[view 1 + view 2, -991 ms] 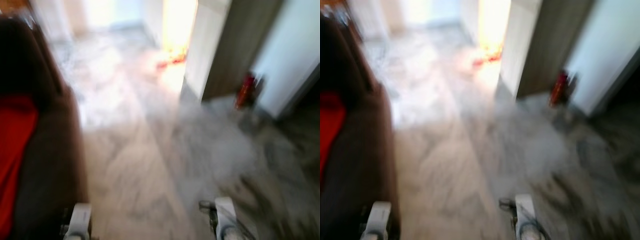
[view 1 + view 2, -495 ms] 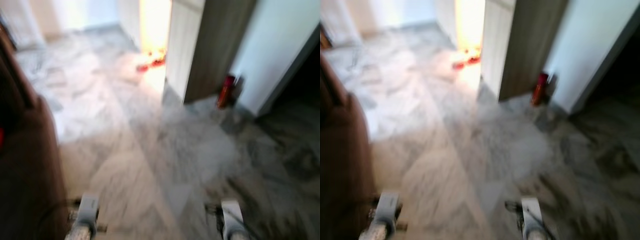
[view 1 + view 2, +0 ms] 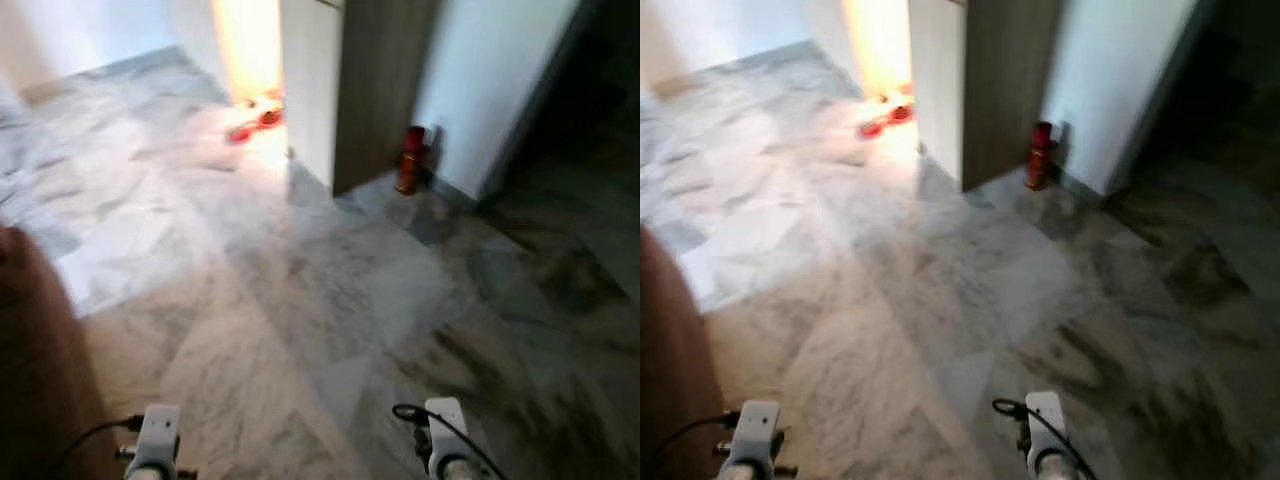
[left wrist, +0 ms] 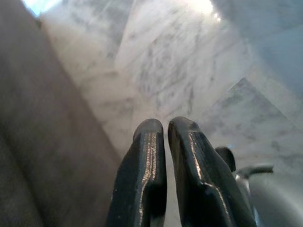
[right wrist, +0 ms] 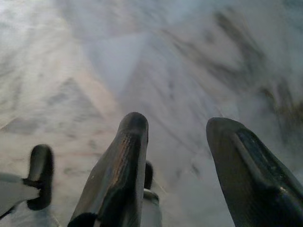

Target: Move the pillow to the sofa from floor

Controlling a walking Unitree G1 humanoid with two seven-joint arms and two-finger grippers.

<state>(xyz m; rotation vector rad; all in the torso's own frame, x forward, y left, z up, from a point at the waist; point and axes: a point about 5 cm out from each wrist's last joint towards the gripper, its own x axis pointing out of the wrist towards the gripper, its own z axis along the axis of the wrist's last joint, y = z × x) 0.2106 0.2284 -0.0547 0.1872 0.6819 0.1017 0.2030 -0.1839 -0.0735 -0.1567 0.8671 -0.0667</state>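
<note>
With the left end effector (image 4: 160,130) pinched empty beside the sofa (image 3: 35,370) and the right end effector (image 5: 182,130) spread wide above bare floor (image 3: 330,290), the walk risks clipping that sofa edge or wandering without finding a pillow.

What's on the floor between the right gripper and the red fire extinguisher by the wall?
Nothing: in the head views, bare grey marble floor runs from the right gripper to the red fire extinguisher.

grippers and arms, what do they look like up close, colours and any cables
Each arm ends in a pale silver-white wrist block, with thin black cables looping beside the left arm and the right arm. The left gripper has two glossy black, rounded fingers. The right gripper has matching long black fingers, tapered at the tips.
</note>
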